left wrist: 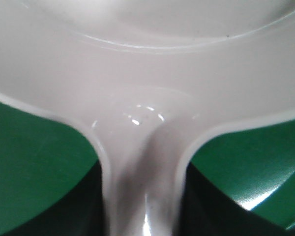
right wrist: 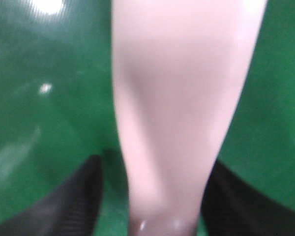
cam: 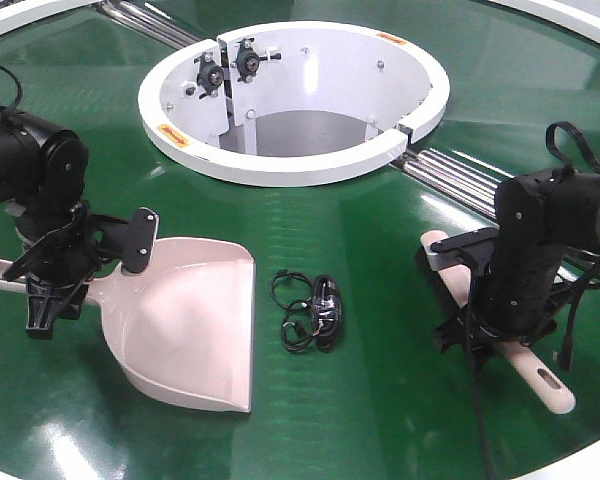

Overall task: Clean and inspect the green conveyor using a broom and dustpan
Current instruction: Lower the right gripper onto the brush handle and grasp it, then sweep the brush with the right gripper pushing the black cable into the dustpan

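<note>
Now the pale pink dustpan (cam: pixel 190 330) lies on the left of the shiny green conveyor (cam: pixel 380 240). Its wide flat edge faces a little bundle of black cord (cam: pixel 315 310). The left gripper (cam: pixel 50 290) pinches its long handle from both sides. Over on the right lies the slim pink broom (cam: pixel 545 385), with a slotted hole at the end of its handle. The right gripper (cam: pixel 495 330) sits around the broom, but I cannot tell if it squeezes.

green conveyor (cam: pixel 370 235), dustpan (cam: pixel 195 320) on it, black cord bundle (cam: pixel 312 310), broom (cam: pixel 545 385)
</note>
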